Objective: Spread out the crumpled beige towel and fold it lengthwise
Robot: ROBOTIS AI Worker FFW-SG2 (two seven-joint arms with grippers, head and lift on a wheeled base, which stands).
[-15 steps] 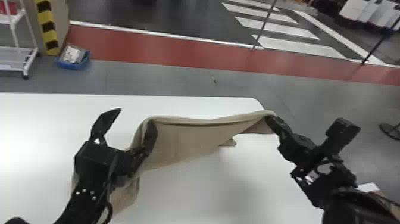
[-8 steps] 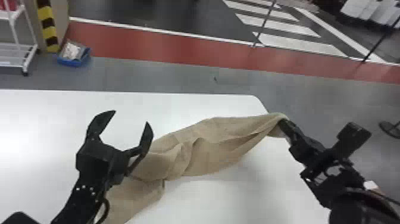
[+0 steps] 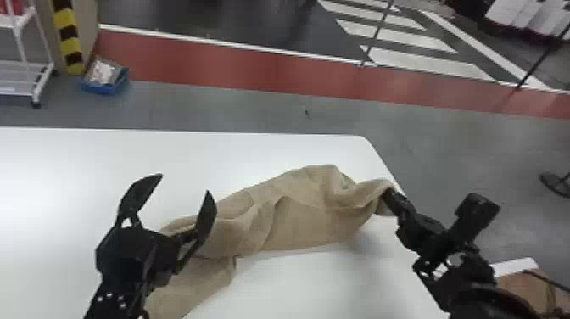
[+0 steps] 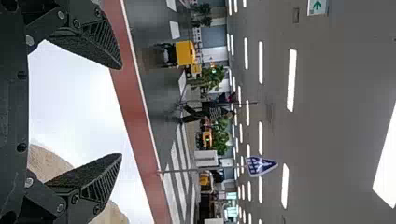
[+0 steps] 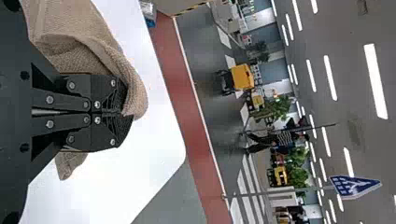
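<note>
Towel (image 3: pixel 305 220) has sagged and bunched more over the desk (image 3: pixel 127 157), right claw (image 3: pixel 391 198) pinching its end right of center; left claw (image 3: pixel 185 184)'s gaping wide, lower left.

Ceiling lights (image 4: pixel 292 80) are shining brightly, glare is washing over the table (image 3: pixel 63 169) at left, and a soft shadow is falling beside the towel (image 3: pixel 314 218).
</note>
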